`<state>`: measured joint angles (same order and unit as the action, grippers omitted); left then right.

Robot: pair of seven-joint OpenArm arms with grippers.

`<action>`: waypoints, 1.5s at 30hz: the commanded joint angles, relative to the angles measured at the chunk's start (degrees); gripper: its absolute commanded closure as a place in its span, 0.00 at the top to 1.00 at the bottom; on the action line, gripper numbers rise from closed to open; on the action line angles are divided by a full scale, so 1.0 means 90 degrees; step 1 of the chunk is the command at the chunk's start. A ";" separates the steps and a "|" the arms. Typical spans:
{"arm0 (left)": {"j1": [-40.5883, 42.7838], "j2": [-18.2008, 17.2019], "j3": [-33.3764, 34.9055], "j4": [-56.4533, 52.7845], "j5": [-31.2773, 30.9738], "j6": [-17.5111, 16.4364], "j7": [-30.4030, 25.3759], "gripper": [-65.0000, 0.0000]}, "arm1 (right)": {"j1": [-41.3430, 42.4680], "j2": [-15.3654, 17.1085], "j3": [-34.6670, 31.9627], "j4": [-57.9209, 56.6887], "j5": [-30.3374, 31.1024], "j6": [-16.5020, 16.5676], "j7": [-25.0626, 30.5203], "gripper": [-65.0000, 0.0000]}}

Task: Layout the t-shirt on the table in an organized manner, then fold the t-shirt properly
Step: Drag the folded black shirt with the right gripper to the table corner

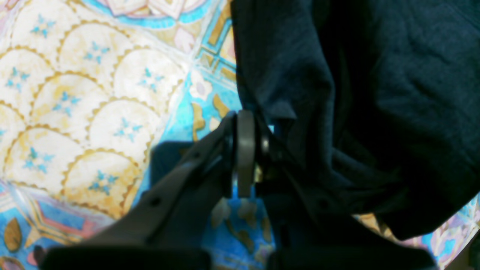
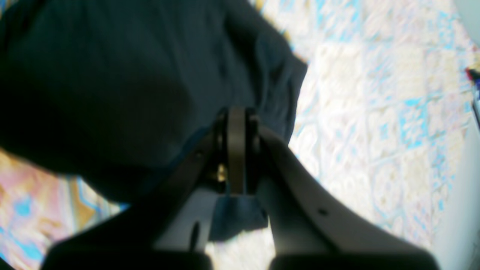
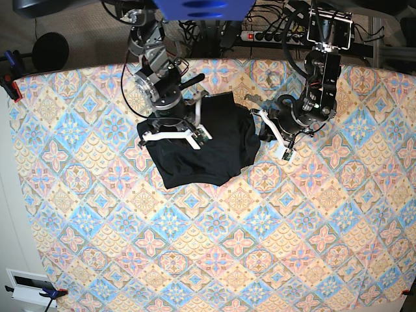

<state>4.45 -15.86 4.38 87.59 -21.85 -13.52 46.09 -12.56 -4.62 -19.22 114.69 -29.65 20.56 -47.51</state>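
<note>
The black t-shirt (image 3: 198, 143) lies bunched near the table's (image 3: 214, 260) far edge, the left gripper (image 1: 245, 123) at its edge and the right gripper (image 2: 236, 116) empty above it. Pinching both sides and drawing them apart evenly, low over the cloth, should flatten it.

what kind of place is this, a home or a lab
Probably a robot lab or test bench, not a home: two arms mounted over a cloth-covered table, a power strip with tangled cables behind it, and clamps pinning the cloth's edge.
</note>
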 commanded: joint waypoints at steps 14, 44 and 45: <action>0.0019 -0.0031 0.0006 -0.0018 0.0215 0.0081 0.0247 0.00 | 0.0550 -0.0409 0.0304 -0.0705 0.1580 -0.0033 0.0224 0.00; 0.0058 0.0087 -0.0052 -0.0018 0.0254 0.0081 0.0247 0.00 | 0.0853 0.0323 0.0422 -0.3371 0.1717 -0.0033 0.0790 0.00; 0.0058 0.0087 -0.0052 -0.0018 0.0254 0.0081 0.0247 0.00 | 0.0853 0.0548 0.0500 -0.3371 0.1717 -0.0033 0.0790 0.00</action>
<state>4.80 -14.74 4.05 87.53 -21.30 -13.45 45.82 -3.92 -1.43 -15.68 85.41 -9.72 21.37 -32.23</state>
